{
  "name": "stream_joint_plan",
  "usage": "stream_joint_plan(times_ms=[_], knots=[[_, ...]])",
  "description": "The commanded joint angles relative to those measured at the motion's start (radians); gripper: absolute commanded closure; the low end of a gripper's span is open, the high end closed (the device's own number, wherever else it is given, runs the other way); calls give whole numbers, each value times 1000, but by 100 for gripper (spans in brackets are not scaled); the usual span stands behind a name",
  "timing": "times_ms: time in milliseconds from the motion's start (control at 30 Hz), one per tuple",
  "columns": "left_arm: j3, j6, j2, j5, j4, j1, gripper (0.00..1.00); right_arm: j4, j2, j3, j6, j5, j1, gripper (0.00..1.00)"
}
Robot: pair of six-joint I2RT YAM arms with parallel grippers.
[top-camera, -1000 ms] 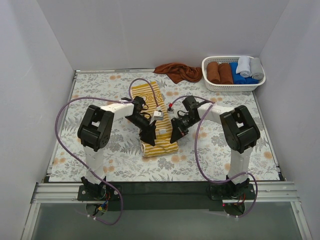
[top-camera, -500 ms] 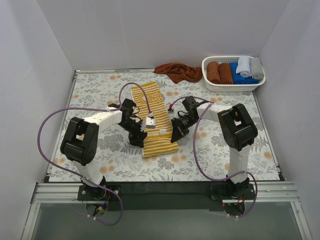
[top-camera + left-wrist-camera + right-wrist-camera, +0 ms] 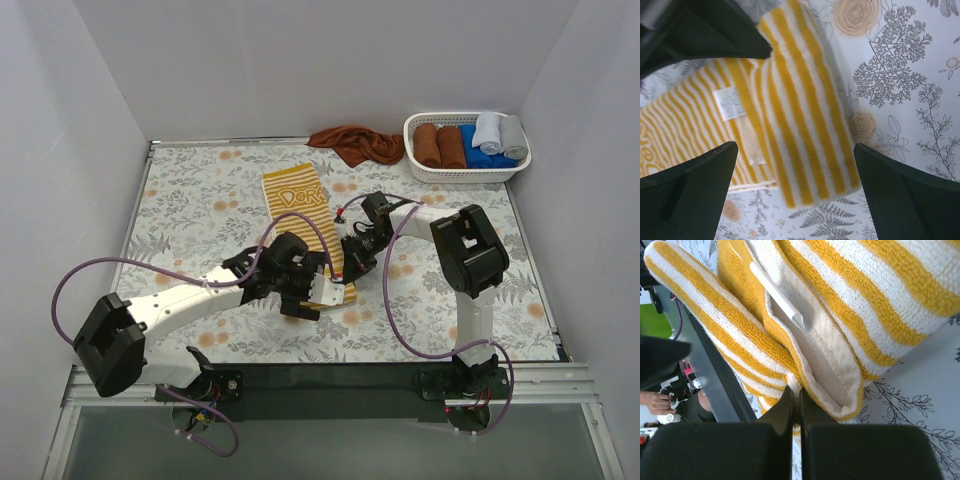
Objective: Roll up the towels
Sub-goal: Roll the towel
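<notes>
The mustard-yellow striped towel [image 3: 292,193] lies lengthwise mid-table, its near end folded into a thick roll [image 3: 800,125]. My left gripper [image 3: 305,298] hovers low over that near end, jaws wide open [image 3: 795,200] with the roll between the fingers [image 3: 685,195] but untouched. My right gripper [image 3: 347,266] is at the roll's right side, shut on a pinched edge of the towel [image 3: 796,395]. The yellow towel's folds [image 3: 840,315] fill the right wrist view. The rust-brown towel [image 3: 355,143] lies crumpled at the back of the table.
A white basket [image 3: 465,175] at the back right holds brown, blue and grey rolls. The right gripper's black body [image 3: 705,30] shows at the top left of the left wrist view. White walls close in the flowered table on three sides.
The left arm has risen a little and swung toward the near end of the yellow towel, and its jaws have opened wide, letting go. The right gripper has held its pinch.
</notes>
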Motion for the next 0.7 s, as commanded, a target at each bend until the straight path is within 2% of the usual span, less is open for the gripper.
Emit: stream_joint_plan(times_ms=[0,67,133,167,233,267,367,467,500,633,667], knots=[[-51,-81,46,-225,95,-108,2,3,44,13,-21,114,12,99],[-70,-99,82,-335,153,-158,2,1,48,15,-21,115,14,99],[-100,-102,111,-378,188,-201,2,0,51,15,-18,120,14,99],[-114,-101,122,-397,222,-207,6,1,53,16,-15,121,14,99],[-128,-98,151,-430,233,-222,17,-2,51,19,-15,124,14,99],[-128,-101,178,-435,233,-225,30,-2,54,18,-15,124,14,99],[-131,-121,224,-444,231,-226,42,-5,59,21,-14,121,14,99],[-131,-126,250,-414,204,-224,44,-6,53,20,-21,114,14,99],[-127,-125,254,-398,187,-216,48,-11,48,18,-24,114,14,99],[-78,-109,243,-204,73,-123,57,-8,-4,-14,-38,114,12,99],[-61,-100,244,-105,19,-94,62,-9,-30,-28,-43,114,9,99]])
